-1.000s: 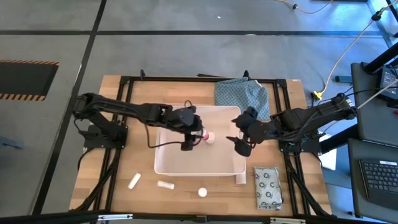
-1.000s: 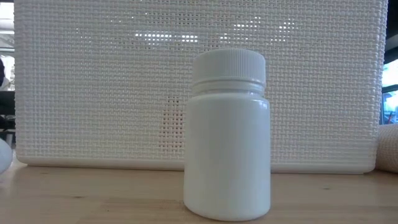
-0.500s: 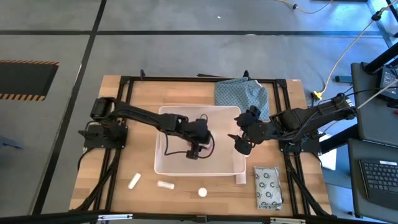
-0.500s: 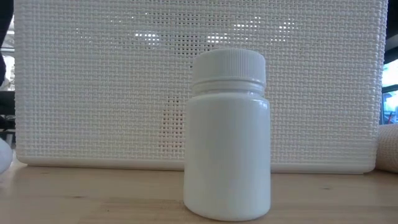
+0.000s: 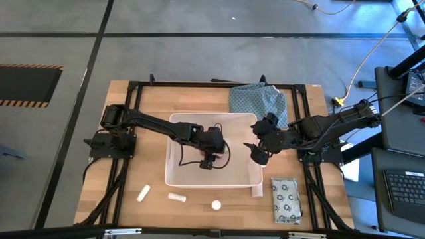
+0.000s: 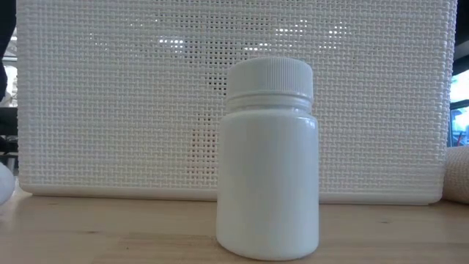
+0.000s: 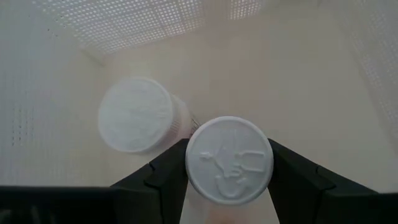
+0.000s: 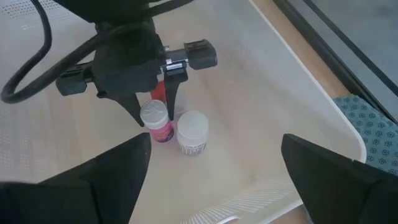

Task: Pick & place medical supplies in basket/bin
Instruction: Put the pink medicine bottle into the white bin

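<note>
The small red bottle (image 8: 158, 124) stands inside the white tub (image 5: 174, 178), clamped at its white cap between the two fingers of the left pincer (image 5: 206, 159), with a small white bottle (image 8: 192, 132) upright just beside it. The right pincer (image 5: 254, 150) hangs over the tub's three o'clock rim, spread wide and holding nothing. Toward six o'clock on the desk (image 5: 99, 192) lie two white tubes (image 5: 143, 193), another white bottle (image 5: 216, 206) and the ring-printed packet (image 5: 286, 200); the patterned cloth (image 5: 259, 101) lies at one o'clock.
</note>
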